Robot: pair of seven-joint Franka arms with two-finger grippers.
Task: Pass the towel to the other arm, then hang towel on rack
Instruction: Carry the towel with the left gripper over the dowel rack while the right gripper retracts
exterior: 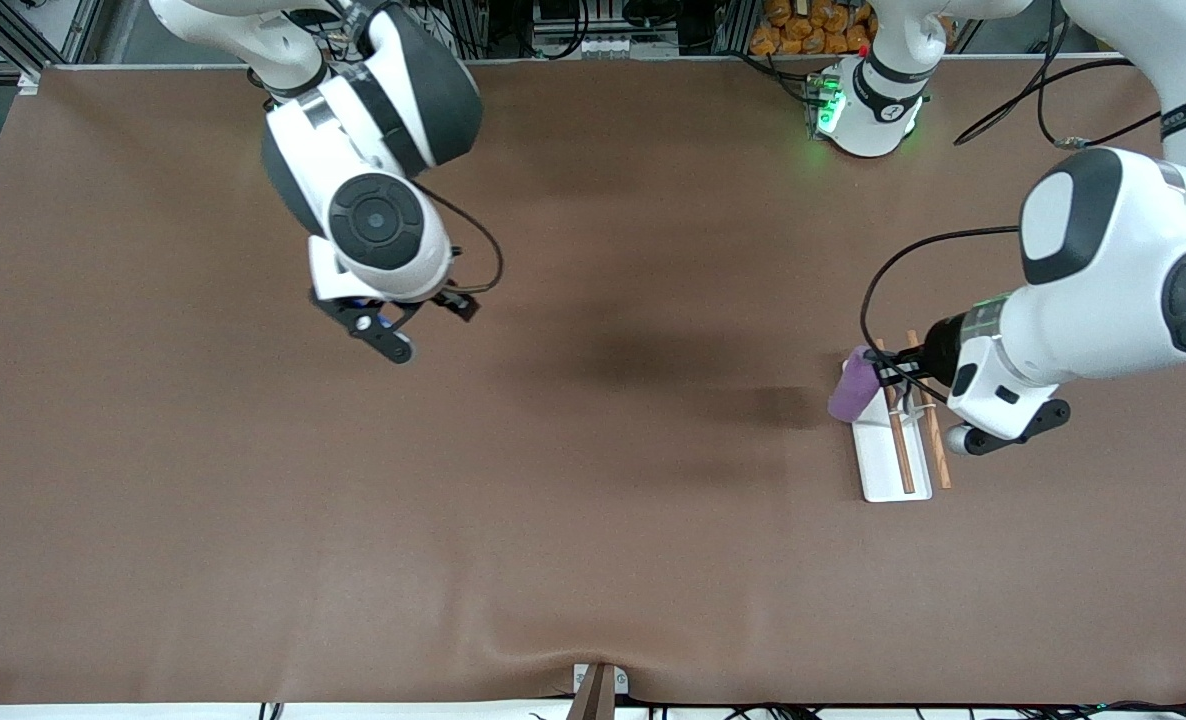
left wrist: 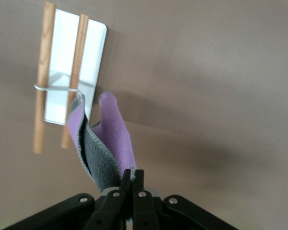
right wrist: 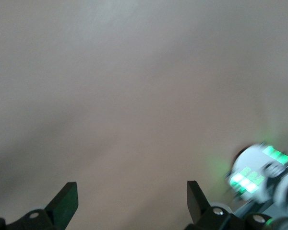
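The purple towel (exterior: 853, 385) with its grey reverse hangs folded from my left gripper (exterior: 891, 374), which is shut on one end of it. It hangs over the end of the rack (exterior: 888, 462) that lies farther from the front camera. The rack is a white base plate with two wooden rods (exterior: 900, 440) and a thin white crosspiece. In the left wrist view the towel (left wrist: 113, 136) hangs from the gripper (left wrist: 132, 175), and its free edge reaches the nearer rod (left wrist: 76, 72) by the crosspiece. My right gripper (exterior: 393, 330) is open and empty above the table, in its wrist view too (right wrist: 132, 201).
The brown table cover (exterior: 593, 500) is bare apart from the rack. The left arm's base with green lights (exterior: 858, 100) stands at the table's edge farthest from the front camera and shows in the right wrist view (right wrist: 257, 175). A small mount (exterior: 598, 685) sits at the edge nearest that camera.
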